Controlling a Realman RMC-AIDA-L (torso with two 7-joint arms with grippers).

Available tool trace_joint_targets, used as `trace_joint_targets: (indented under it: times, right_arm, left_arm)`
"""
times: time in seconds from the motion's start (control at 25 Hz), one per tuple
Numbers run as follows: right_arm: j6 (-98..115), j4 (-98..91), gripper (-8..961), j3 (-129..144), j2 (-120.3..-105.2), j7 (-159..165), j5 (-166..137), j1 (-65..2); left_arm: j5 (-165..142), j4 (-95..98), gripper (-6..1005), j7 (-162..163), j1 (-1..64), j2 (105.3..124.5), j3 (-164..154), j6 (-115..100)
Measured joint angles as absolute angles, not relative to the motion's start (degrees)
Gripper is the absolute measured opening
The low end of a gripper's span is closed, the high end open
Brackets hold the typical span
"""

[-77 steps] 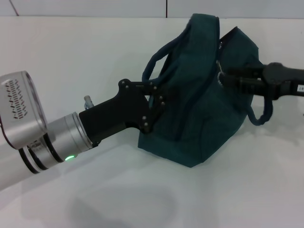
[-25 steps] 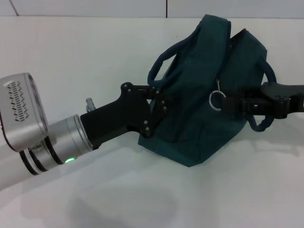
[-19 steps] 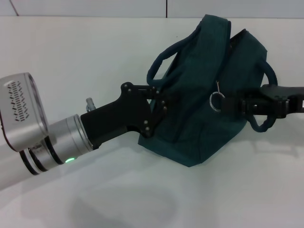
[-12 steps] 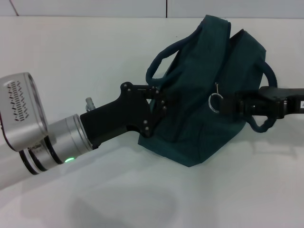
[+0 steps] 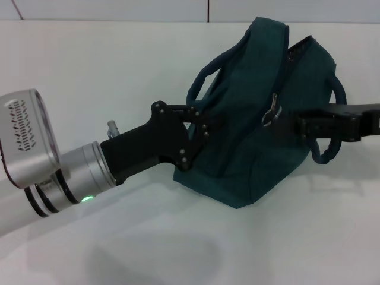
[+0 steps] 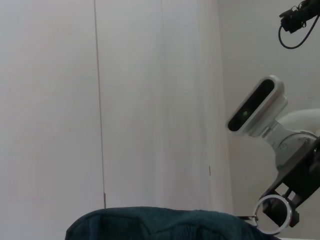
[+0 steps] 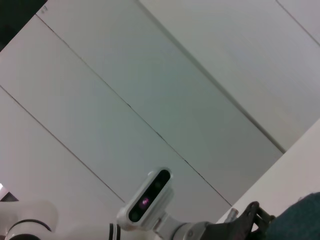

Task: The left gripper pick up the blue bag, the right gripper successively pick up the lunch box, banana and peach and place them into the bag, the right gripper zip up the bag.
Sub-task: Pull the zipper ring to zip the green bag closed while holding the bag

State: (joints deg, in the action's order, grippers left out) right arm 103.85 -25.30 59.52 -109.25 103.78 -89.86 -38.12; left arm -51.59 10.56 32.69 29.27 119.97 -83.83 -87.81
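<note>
We've got the blue bag (image 5: 261, 119) sitting on the white table (image 5: 119, 71), right of centre in the head view, bulging and leaning, its two loop handles arching off either side. The zipper line runs up over the top, and the metal pull (image 5: 271, 111) hangs on the bag's near face, ring down. From the right, the right gripper (image 5: 292, 126) reaches in level, fingertips right at that pull; we cannot tell from here whether they are pinched on it or just beside it. The left wrist view shows the ring (image 6: 272, 216) up against the dark claw tips. On the other side, the left gripper (image 5: 202, 127) is pressed into the bag's left flank by the near handle, fingers closed on the fabric there. Its black body runs back to the silver wrist with the green light (image 5: 86, 198) lit.
</note>
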Motion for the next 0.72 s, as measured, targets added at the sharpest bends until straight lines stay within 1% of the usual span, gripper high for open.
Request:
trace_joint_targets:
  times: [0.48, 0.6, 0.72]
  right_arm:
    - [99.5, -25.3, 271, 59.5, -110.4, 102.6, -90.1, -37.2]
    - [99.4, -25.6, 232, 59.6, -110.79, 101.9, -90.1, -37.0]
    - [99.4, -25.7, 193, 59.7, -110.84, 100.8, -90.2, -36.8]
  left_arm:
    - [-51.7, 10.5, 19, 32.7, 29.0, 120.0, -83.8, -87.8]
    - [-51.7, 10.5, 18, 32.7, 29.1, 120.09, -83.8, -87.8]
    - [-51.7, 10.5, 18, 32.7, 29.1, 120.14, -83.8, -87.8]
